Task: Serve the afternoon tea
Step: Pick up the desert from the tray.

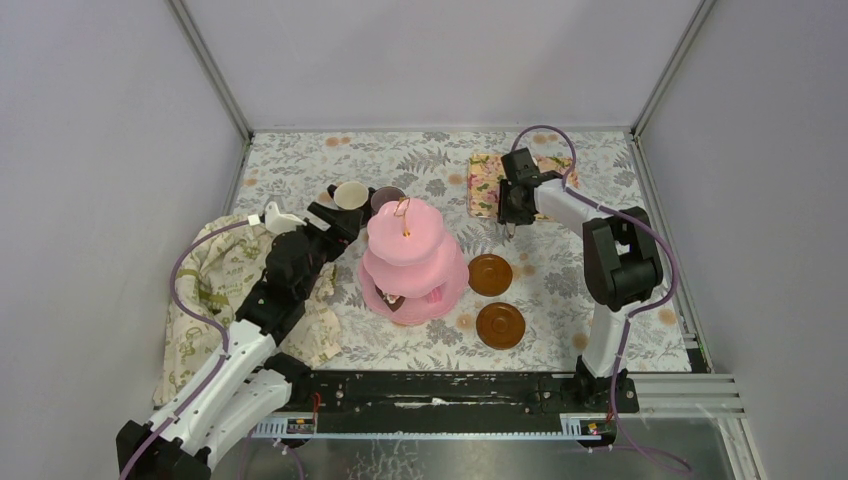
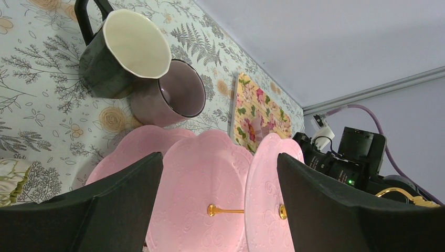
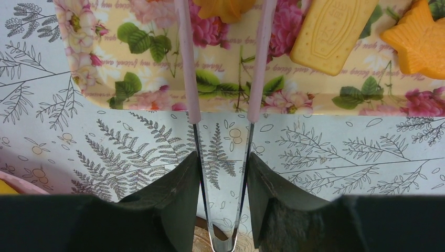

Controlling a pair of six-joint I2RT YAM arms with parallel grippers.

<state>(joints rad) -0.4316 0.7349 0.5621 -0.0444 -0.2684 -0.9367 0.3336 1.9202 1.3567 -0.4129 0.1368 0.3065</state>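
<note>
Two hands are at work here, and only one carries something. The right hand [image 3: 223, 173] is closed on the metal arms of a pair of tongs [image 3: 187, 63], which are pressed between its two dark fingers. The pink tips of the tongs reach over the floral tray [image 3: 157, 47] and stand on both sides of an orange sweet [image 3: 225, 6] at the top edge of the right wrist view. Whether the tips press the sweet I cannot tell. On the same tray, to the right of the tongs, lie a yellow biscuit [image 3: 330, 34] and an orange star-shaped sweet [image 3: 420, 44].

The left hand [image 2: 220, 178] is wide open and holds nothing. It is directed at the pink cake stand [image 2: 204, 173], whose three tiers show between its fingers. I see no contact with the stand.

From above, the cake stand [image 1: 405, 255] is upright near the middle of the table [image 1: 560, 290], with its gold loop handle [image 1: 403, 208] on top and a dark sweet [image 1: 393, 303] on the lowest tier. The two mugs [image 2: 126, 52] touch each other just behind the stand, on its left. The two brown saucers [image 1: 490, 274] lie bare just to the right of the stand, one nearer the arms than the other. The tray is at the far right of the table, well apart from the stand. A beige leaf-print cloth [image 1: 215, 275] lies under the left arm.
</note>
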